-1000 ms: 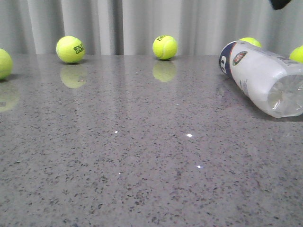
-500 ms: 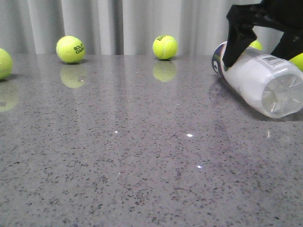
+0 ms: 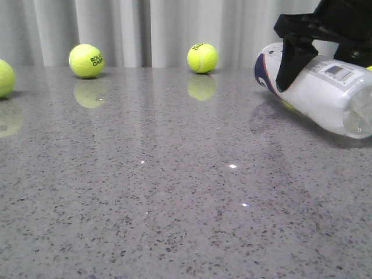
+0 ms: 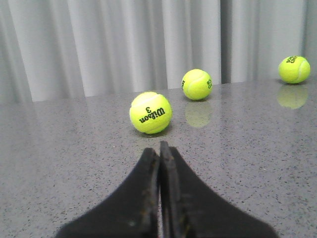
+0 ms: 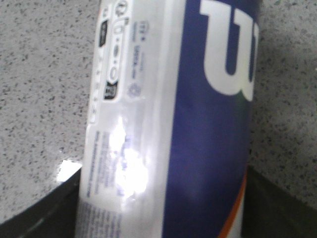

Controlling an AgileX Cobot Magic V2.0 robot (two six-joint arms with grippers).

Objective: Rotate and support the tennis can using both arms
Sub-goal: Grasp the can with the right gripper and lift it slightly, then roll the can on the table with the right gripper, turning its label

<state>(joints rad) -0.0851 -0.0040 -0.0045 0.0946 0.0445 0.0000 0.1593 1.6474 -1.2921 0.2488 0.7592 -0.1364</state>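
The tennis can (image 3: 328, 99) lies tilted at the right of the grey table, its navy end toward the curtain and its clear end toward the right edge of the view. My right gripper (image 3: 325, 72) straddles it from above, one dark finger (image 3: 288, 67) down its left side. In the right wrist view the can (image 5: 168, 124) fills the space between both fingers (image 5: 44, 215), which press its sides. My left gripper (image 4: 159, 148) is shut and empty, low over the table. It is out of the front view.
Yellow tennis balls sit along the back by the curtain (image 3: 86, 60) (image 3: 202, 57), and one at the left edge (image 3: 4, 77). The left wrist view shows a Wilson ball (image 4: 150, 112) just ahead of the fingers and two more beyond it (image 4: 196, 84) (image 4: 294, 69).
My right gripper came down from the top right and closed round the can. The can has swung, its navy end now higher and further left, its clear end further right.
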